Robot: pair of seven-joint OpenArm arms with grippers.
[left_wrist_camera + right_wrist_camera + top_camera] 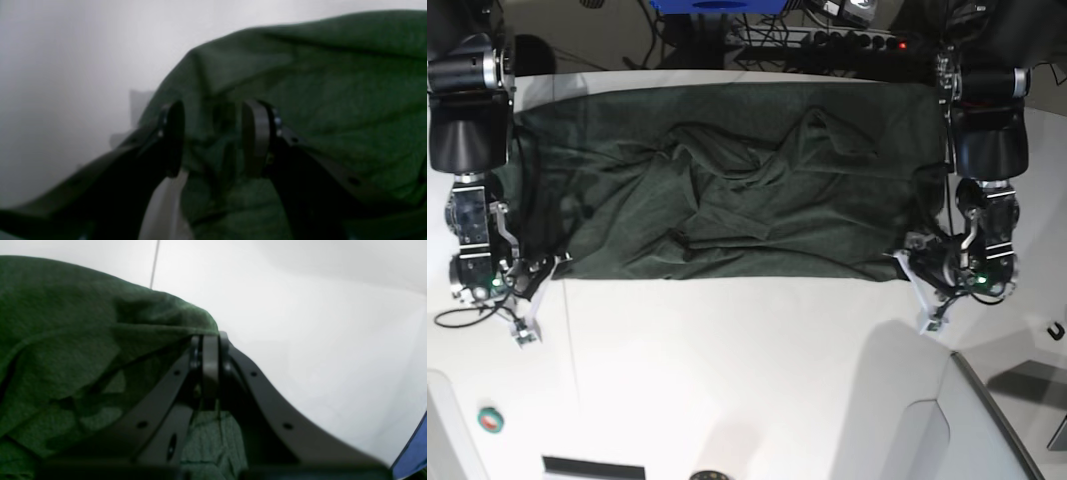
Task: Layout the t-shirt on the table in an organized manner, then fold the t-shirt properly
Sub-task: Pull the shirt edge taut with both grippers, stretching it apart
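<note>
One dark green t-shirt (pixel 727 190), one white table (pixel 747 380), two grippers, left gripper (pixel 213 138) and right gripper (pixel 210 370), and one small green tape roll (pixel 491 421).

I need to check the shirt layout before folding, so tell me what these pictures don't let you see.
- Sleeves and collar of the t-shirt: base view, lost in bunched folds.
- Whether the left pincer, jaws apart, touches cloth: left wrist view, blurred.
- Table front edge: base view, cut off.
</note>
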